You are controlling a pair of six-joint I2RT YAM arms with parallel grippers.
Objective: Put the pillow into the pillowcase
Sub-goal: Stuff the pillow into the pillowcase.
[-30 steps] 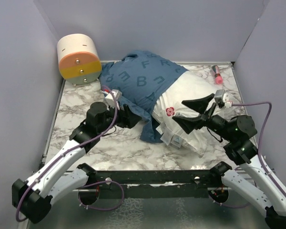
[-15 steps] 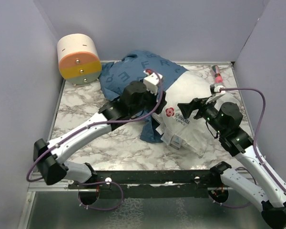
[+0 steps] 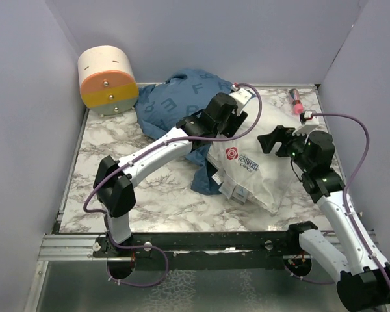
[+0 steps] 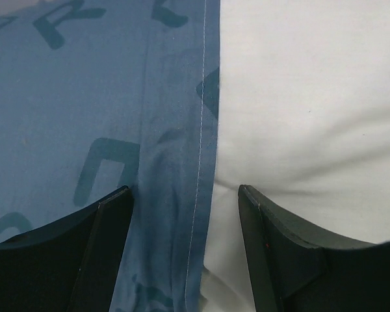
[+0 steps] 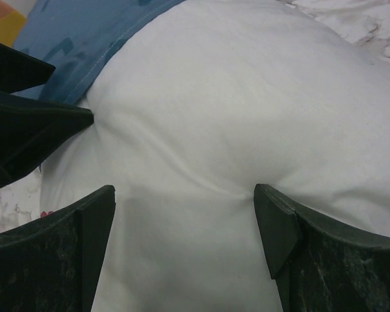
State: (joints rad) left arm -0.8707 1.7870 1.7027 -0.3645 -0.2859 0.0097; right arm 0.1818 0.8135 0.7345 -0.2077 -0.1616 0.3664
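The white pillow (image 3: 257, 172) lies right of centre on the table, its far end inside the dark blue lettered pillowcase (image 3: 172, 104). My left gripper (image 3: 237, 123) reaches across to the case's mouth. In the left wrist view the left gripper (image 4: 185, 195) is open, its jaws set either side of the pillowcase's stitched hem (image 4: 198, 162), blue cloth on the left, pillow (image 4: 312, 97) on the right. My right gripper (image 3: 275, 142) is open at the pillow's right side. In the right wrist view the right gripper (image 5: 184, 195) presses its spread fingers into the pillow (image 5: 214, 117), with the left fingers (image 5: 32, 127) at upper left.
A white, orange and yellow cylinder (image 3: 106, 79) stands at the back left corner. A small pink object (image 3: 296, 101) lies at the back right. Grey walls close three sides of the marble table (image 3: 117, 143). A loose flap of pillowcase (image 3: 205, 175) hangs beside the pillow's near end.
My left arm has swung from the pillowcase's left side across to its hem on top of the pillow. The right gripper has moved down and right along the pillow's edge.
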